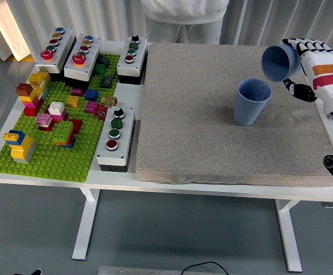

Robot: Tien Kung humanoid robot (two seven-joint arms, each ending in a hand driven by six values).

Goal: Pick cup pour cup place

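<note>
Grey mat (212, 132) bears a blue cup (251, 102); right hand (305, 63) fingers grip a tilted cup (277, 62).

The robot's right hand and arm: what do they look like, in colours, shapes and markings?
The right hand has a white shell on its back and black fingers with white segments, which gives a striped look. On the white forearm sits an orange label, with a red band beneath it. Further down comes a silver metal ring, then a black arm section at the picture's edge.

Two blue cups (252, 102), grey mat (200, 114), green baseplate (57, 149).
</note>
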